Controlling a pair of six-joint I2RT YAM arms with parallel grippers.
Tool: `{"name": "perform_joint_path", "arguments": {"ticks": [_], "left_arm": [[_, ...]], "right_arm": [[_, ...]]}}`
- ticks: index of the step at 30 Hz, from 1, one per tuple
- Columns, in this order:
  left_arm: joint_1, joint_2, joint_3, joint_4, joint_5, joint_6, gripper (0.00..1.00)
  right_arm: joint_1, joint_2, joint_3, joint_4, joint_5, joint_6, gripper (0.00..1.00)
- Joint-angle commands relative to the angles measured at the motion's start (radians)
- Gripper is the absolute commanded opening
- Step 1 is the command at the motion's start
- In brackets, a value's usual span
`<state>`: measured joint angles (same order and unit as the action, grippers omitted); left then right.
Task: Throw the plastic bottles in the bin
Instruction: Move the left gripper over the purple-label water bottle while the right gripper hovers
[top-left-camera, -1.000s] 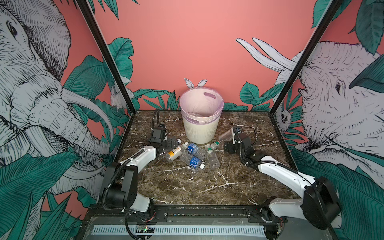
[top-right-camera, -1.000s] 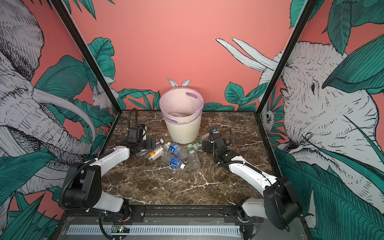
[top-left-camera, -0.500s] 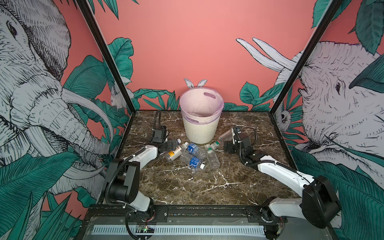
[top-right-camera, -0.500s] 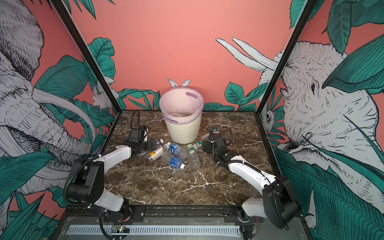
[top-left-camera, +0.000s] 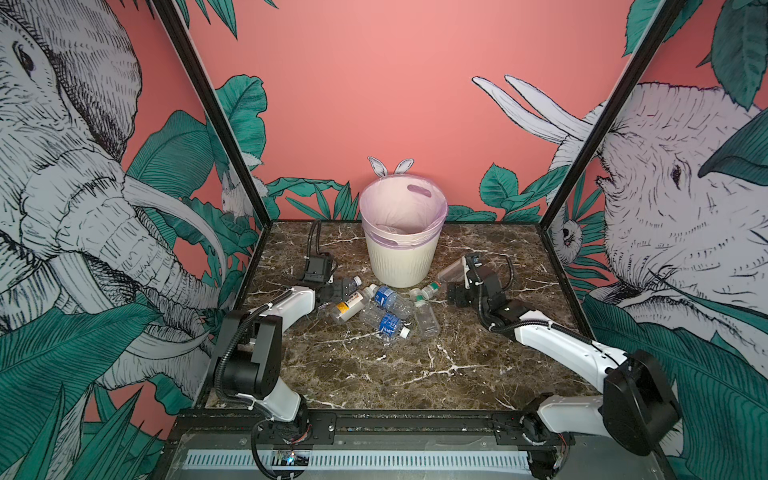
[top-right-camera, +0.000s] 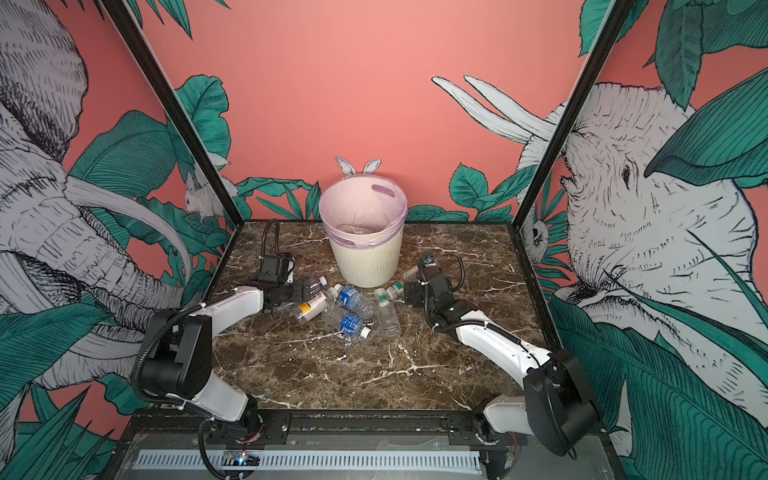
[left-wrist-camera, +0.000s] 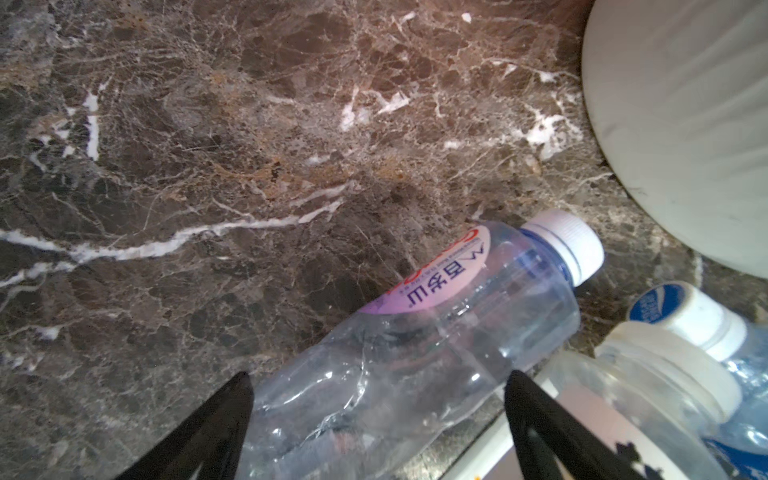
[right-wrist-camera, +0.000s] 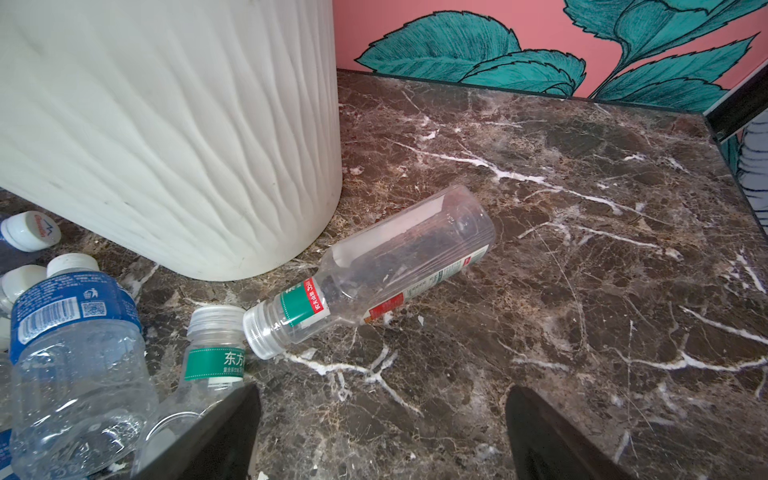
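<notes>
Closest to my end of the cell, the dark brown, white-veined marble tabletop (top-left-camera: 374, 374) lies bare (nothing to collect there). Farther in, the heap of small clear plastic bottles (top-left-camera: 388, 311) lies on its side just short of the bin, with a yellow-labelled bottle (top-left-camera: 348, 307) and a blue-labelled bottle (top-left-camera: 386, 296) among them.

At the heap's left edge the left gripper (left-wrist-camera: 376, 378) has slid in from the side over the last second. It now straddles the clear white-capped bottle with a lilac-pink label (left-wrist-camera: 436, 332). Its black fingers (left-wrist-camera: 216, 424) stand wide on either side of the body, and I cannot tell whether they press yet. That bottle lies on the marble, cap towards the bin's foot. I judge the left arm has picked its target, so a squeeze and lift should come next.

Across the heap the right gripper (right-wrist-camera: 382, 390) has not moved — jaws wide, nothing between them. It is aimed at the clear bottle with a green neck band (right-wrist-camera: 374, 274), which lies just beside the bin's base.

Farthest back stands the round cream-white ribbed plastic bin (top-left-camera: 401, 262), its pale lilac bag liner (top-left-camera: 399, 199) folded over the rim. Something clear shows inside, too faint to name — most of the job looks undone.
</notes>
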<state>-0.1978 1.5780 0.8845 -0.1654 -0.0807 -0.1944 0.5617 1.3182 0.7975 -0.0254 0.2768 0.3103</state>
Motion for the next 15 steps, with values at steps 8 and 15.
{"name": "perform_joint_path", "arguments": {"ticks": [8,15], "left_arm": [[0.031,0.019,0.028,-0.028,0.015,-0.031,0.90],[0.035,0.039,0.043,-0.038,0.027,-0.034,0.86]], "right_arm": [[-0.005,0.014,0.011,0.029,-0.010,0.010,0.94],[-0.005,0.019,0.013,0.027,-0.012,0.010,0.94]]}}
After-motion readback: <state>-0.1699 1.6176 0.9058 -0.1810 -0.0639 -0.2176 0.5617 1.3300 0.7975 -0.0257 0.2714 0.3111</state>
